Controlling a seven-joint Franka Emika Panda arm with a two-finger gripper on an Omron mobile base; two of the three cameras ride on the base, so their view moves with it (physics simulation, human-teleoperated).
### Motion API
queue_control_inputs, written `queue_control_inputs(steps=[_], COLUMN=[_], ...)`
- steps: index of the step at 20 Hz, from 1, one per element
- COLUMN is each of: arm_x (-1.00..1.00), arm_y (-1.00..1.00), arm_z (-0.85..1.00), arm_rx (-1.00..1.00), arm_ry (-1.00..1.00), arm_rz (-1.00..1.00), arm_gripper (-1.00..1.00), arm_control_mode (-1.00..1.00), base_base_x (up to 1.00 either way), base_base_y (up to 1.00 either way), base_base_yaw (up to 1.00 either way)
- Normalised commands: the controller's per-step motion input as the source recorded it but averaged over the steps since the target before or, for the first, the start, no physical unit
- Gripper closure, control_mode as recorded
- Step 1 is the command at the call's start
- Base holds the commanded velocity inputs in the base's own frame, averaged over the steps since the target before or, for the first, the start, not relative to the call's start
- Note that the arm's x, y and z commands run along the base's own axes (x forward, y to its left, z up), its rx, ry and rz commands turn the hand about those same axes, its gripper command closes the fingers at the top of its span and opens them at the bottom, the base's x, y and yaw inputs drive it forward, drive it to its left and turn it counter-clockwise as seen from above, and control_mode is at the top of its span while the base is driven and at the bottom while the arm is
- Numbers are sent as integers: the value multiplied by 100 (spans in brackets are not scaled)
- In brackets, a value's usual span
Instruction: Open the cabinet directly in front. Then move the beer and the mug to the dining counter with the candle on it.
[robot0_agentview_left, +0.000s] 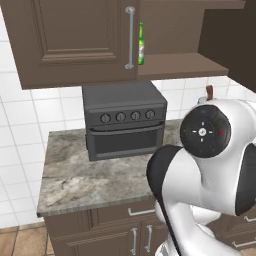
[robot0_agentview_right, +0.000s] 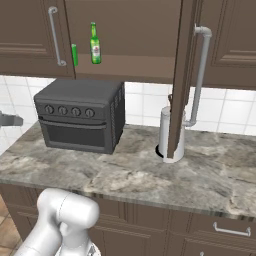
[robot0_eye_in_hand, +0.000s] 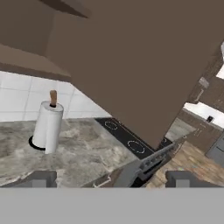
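The cabinet (robot0_agentview_right: 30, 35) hangs above the counter. Its left door (robot0_agentview_left: 75, 35) is closed, and its right door (robot0_agentview_right: 181, 75) stands swung out, edge-on, with a long silver handle (robot0_agentview_right: 200, 75). Inside, on the shelf, the beer (robot0_agentview_right: 95, 44) stands upright, also seen as the beer (robot0_agentview_left: 141, 45) just past the left door's handle. The mug (robot0_agentview_right: 74, 55) peeks out as a green strip beside the left door's edge. In the hand view my gripper (robot0_eye_in_hand: 111, 180) is open with nothing between its fingertips (robot0_eye_in_hand: 39, 179), facing the open door's brown panel (robot0_eye_in_hand: 144, 65). The dining counter and the candle are out of view.
A dark toaster oven (robot0_agentview_right: 80, 117) sits on the short stone counter (robot0_agentview_right: 130, 170) under the cabinet. A paper towel roll (robot0_eye_in_hand: 48, 124) stands right of it, partly behind the open door. A stove top (robot0_eye_in_hand: 127, 138) lies beyond. My white arm (robot0_agentview_left: 205, 165) rises in front.
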Motion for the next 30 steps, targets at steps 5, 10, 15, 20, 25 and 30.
queue_control_inputs(steps=[5,10,15,20,25,30], arm_x=[0,0,0,0,7,28], arm_y=[48,8,2,17,13,0], arm_z=[0,0,0,0,0,2], arm_rx=[33,29,17,-2,-19,-24], arm_ry=[-32,-30,-26,-28,-24,-12], arm_rz=[16,25,30,24,4,0], arm_gripper=[-100,-100,-100,-100,-100,-100], arm_control_mode=[-100,-100,-100,-100,-100,-100], base_base_x=[0,0,0,0,0,0], base_base_y=[0,0,0,0,0,0], base_base_yaw=[0,0,0,0,0,0])
